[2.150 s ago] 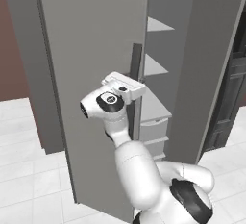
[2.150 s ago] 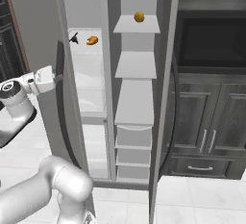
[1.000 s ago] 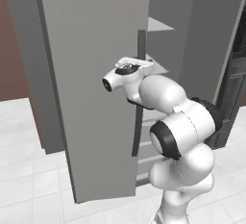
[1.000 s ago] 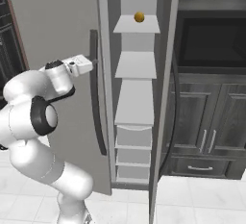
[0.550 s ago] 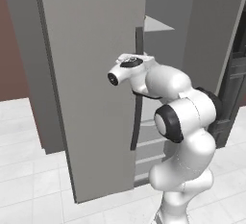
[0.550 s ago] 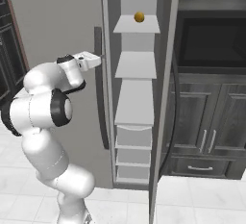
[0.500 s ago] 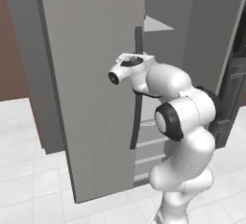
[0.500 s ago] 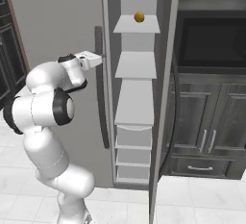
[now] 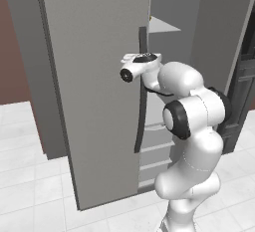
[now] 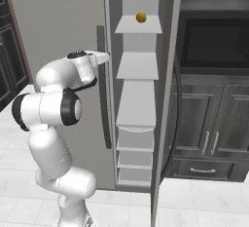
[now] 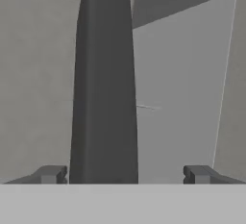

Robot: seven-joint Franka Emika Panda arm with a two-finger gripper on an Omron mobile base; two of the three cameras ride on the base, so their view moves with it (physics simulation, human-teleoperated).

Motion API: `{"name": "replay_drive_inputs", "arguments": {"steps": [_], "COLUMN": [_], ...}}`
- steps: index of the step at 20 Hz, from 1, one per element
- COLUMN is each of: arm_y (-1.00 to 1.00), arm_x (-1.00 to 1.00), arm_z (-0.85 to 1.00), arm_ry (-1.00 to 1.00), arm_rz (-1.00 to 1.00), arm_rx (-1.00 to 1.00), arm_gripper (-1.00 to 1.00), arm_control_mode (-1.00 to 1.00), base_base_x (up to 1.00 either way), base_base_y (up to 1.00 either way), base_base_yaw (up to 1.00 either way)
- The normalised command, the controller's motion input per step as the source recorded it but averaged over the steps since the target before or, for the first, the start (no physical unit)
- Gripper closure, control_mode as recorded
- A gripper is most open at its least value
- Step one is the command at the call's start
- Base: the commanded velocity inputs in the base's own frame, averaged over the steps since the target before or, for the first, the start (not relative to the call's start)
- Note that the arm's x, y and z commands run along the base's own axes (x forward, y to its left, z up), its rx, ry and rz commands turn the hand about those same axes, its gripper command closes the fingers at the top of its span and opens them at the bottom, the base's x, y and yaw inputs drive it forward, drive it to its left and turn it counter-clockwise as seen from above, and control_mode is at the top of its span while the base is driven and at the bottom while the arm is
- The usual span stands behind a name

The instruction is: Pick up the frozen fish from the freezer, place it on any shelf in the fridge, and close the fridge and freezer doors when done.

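The fridge door (image 10: 63,21) stands shut across the left compartment, so the shelf and the frozen fish are hidden. My gripper (image 10: 104,55) is up at the door's long dark handle (image 10: 102,94), near its top. Seen from the left base, the gripper (image 9: 149,56) sits against the same handle (image 9: 141,101). In the hand view the gripper (image 11: 123,175) is open and the handle (image 11: 103,88) rises between the fingertips (image 11: 50,174), close to the left one and well apart from the right. The freezer (image 10: 138,65) beside it is open, its door (image 10: 168,50) swung out.
An orange round item (image 10: 141,17) lies on the freezer's top grey shelf (image 10: 139,26); grey drawers (image 10: 136,153) fill its lower part. Dark cabinets (image 10: 209,123) and an oven recess stand right of the open freezer door. White tiled floor (image 9: 35,186) lies in front.
The fridge door, open two seconds ago, is now shut. Over the last second my hand has swung right and slightly up along the door to its handle.
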Motion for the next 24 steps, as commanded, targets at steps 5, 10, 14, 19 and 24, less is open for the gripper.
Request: {"name": "replay_drive_inputs", "arguments": {"steps": [5, 10, 14, 19, 24], "arm_y": [-0.17, 0.12, 0.15, 0.41, 0.14], "arm_x": [0.55, -0.06, -0.04, 0.00, 0.00], "arm_z": [0.07, 0.86, 1.00, 1.00, 0.13], "arm_ry": [0.07, 0.00, 0.00, 0.00, 0.02], "arm_rz": [0.01, 0.16, 0.19, 0.21, 0.03], "arm_rx": [0.07, 0.05, 0.01, 0.00, 0.01], "arm_gripper": [-1.00, -1.00, -1.00, -1.00, -1.00], "arm_control_mode": [-1.00, -1.00, -1.00, -1.00, -1.00], "base_base_x": [0.00, 0.00, 0.00, 0.00, 0.00], "base_base_y": [0.00, 0.00, 0.00, 0.00, 0.00], "base_base_yaw": [0.00, 0.00, 0.00, 0.00, 0.00]}}
